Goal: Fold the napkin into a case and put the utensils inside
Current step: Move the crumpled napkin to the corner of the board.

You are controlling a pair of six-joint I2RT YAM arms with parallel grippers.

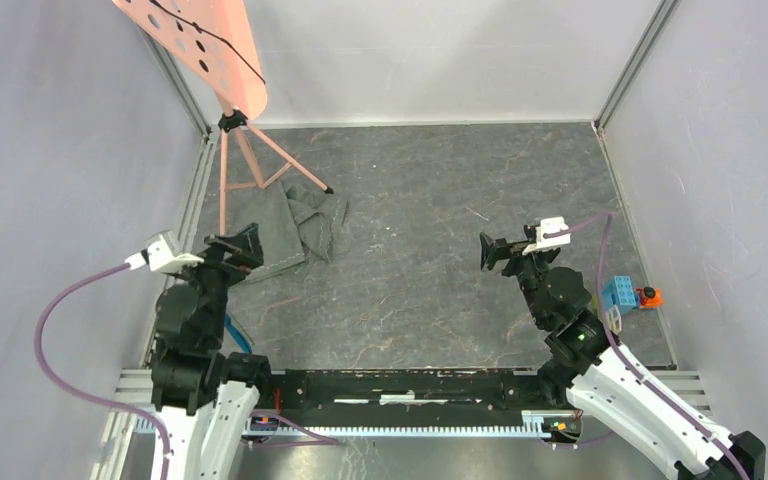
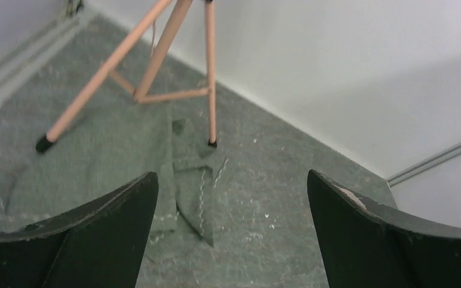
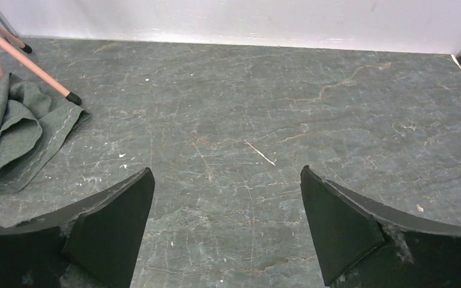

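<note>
The napkin (image 1: 298,226) lies crumpled and partly folded over itself on the slate floor at the back left, under the legs of a tripod. It also shows in the left wrist view (image 2: 183,174) and at the left edge of the right wrist view (image 3: 18,135). My left gripper (image 1: 253,248) is open and empty, just near-left of the cloth, with the cloth's hemmed corner ahead between its fingers (image 2: 232,174). My right gripper (image 1: 487,252) is open and empty over bare floor at centre-right (image 3: 226,169). No case is formed. I cannot make out the utensils.
A pink tripod (image 1: 250,160) holding a perforated pink board (image 1: 195,40) stands over the napkin's far edge. A blue-and-white block with an orange part (image 1: 625,293) sits by the right wall. A thin blue strip (image 1: 239,335) shows beside the left arm. Grey walls enclose the floor.
</note>
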